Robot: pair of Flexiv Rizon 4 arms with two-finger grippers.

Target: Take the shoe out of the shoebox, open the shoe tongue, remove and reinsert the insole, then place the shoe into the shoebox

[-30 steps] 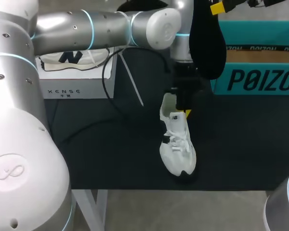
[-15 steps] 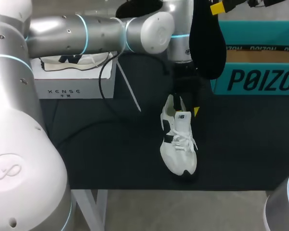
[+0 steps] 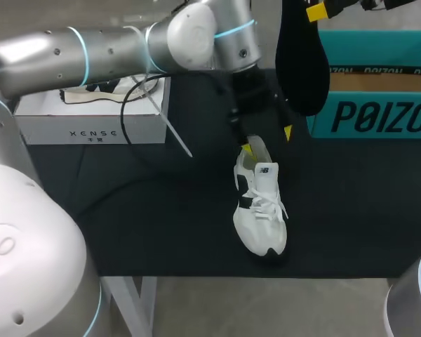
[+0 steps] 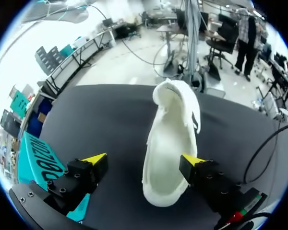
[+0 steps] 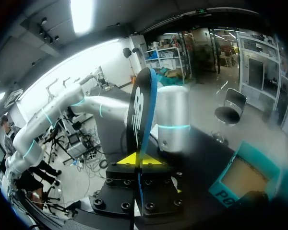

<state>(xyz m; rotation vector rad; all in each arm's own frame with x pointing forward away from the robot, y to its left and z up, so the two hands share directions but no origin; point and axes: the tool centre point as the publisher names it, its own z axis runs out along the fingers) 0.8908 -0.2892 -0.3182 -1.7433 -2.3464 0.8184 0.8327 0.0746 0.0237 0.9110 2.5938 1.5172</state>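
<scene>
Two arms are sharing this step, as I judge it: the insole is out and waiting to go back in. Your right gripper [image 5: 140, 159] is clamping the black insole [image 5: 140, 108] by one end, both yellow tips pressing its faces. It is holding the insole upright in the air, at 1 o'clock from the shoe in the head view.

The white sneaker [image 3: 259, 207] is sitting sole-down on the dark table [image 3: 161, 232], toe pointing to 6 o'clock and heel to 12. The teal shoebox [image 3: 379, 91] is standing at its 2 o'clock, apart from it. Your left gripper [image 3: 266, 139] is hanging just above the heel with its fingers [image 4: 93, 160] spread wide. In the left wrist view the heel is sitting between them, one finger just beside the shoe's side and the other apart from it, so it is grasping nothing.

You are risking three things from here.
- **Uneven closing:** one finger is much nearer the shoe, so closing now could shove or twist the sneaker rather than pin it.
- **Squeezed collar:** pinching the heel collar too hard could narrow the opening you are needing.
- **Flexing insole:** it is being gripped at one end only, so it is likely to bend and snag on the collar or tongue. It also appears close to your left wrist, so watch for the arms crowding each other.
</scene>
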